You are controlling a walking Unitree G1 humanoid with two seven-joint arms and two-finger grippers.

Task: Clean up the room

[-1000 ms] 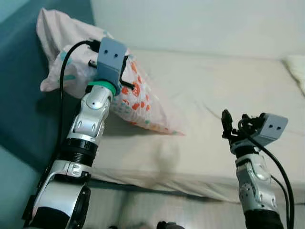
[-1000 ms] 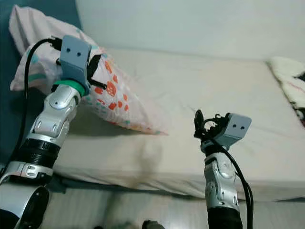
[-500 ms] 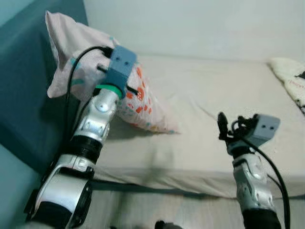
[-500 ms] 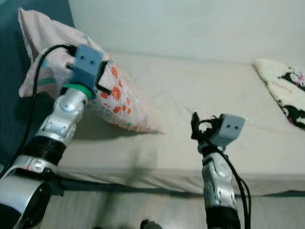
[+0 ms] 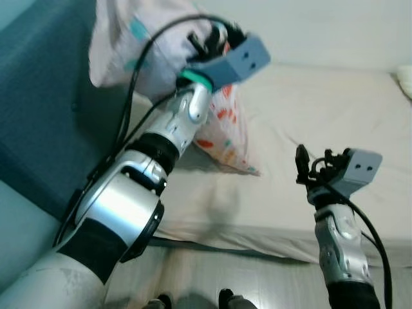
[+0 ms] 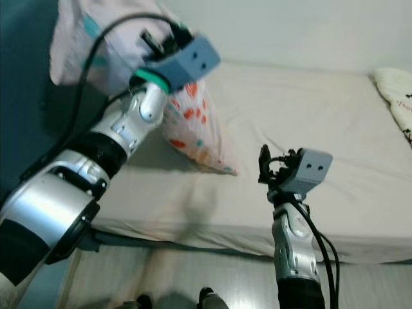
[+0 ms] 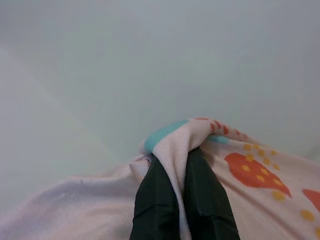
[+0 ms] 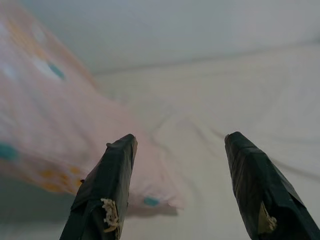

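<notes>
Pillow in pale pink fabric printed with red and teal shapes (image 5: 222, 122) hangs at the head of the cream-sheeted bed (image 5: 335, 129), against the dark teal headboard (image 5: 45, 116), its lower corner resting on the mattress. My left end effector (image 7: 179, 165) is closed tight on a fold of the pillow's cloth, the two black fingers (image 7: 156, 200) pressed together with fabric pinched between them. To do this step well, I judge I should keep the pinch firm, lift until the trailing corner clears the sheet, then lay it flat near the headboard rather than drag it. My left arm is raised high, bent at the elbow, wrist turned toward the wall. My right end effector (image 8: 177, 185) hovers above the mattress edge, fingers spread wide and empty, forearm upright.
</notes>
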